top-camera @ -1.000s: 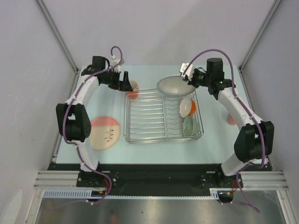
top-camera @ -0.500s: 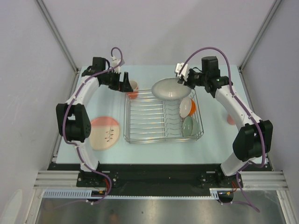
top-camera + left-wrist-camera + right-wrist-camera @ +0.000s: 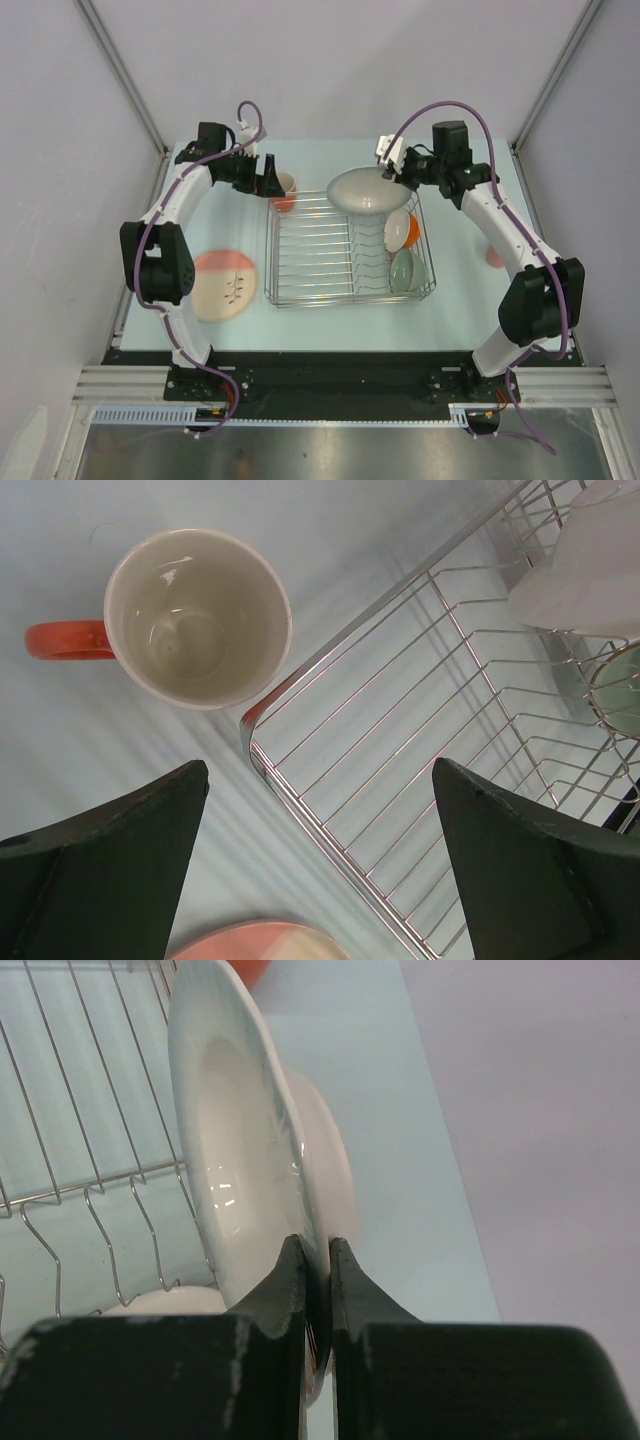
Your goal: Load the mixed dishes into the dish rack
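Observation:
My right gripper (image 3: 392, 168) is shut on the rim of the white plate (image 3: 362, 190), holding it above the far edge of the silver dish rack (image 3: 330, 292); the pinch shows in the right wrist view (image 3: 318, 1250). The orange-and-white bowl (image 3: 401, 229) and pale green bowl (image 3: 404, 269) stand in the rack's right side. My left gripper (image 3: 271, 182) is open and empty beside the orange mug (image 3: 285, 191), which stands upright by the rack's far left corner (image 3: 198, 615). The pink plate with twig mark (image 3: 226, 285) lies left of the rack. A pink tumbler (image 3: 494, 258) peeks from behind my right arm.
The rack's corner wire (image 3: 330, 820) lies between my left fingers in the left wrist view. White enclosure walls stand close on the left, right and far sides of the table (image 3: 330, 325).
My right gripper has carried the white plate a little to the left over the rack's far edge, then held still. My left arm has barely moved.

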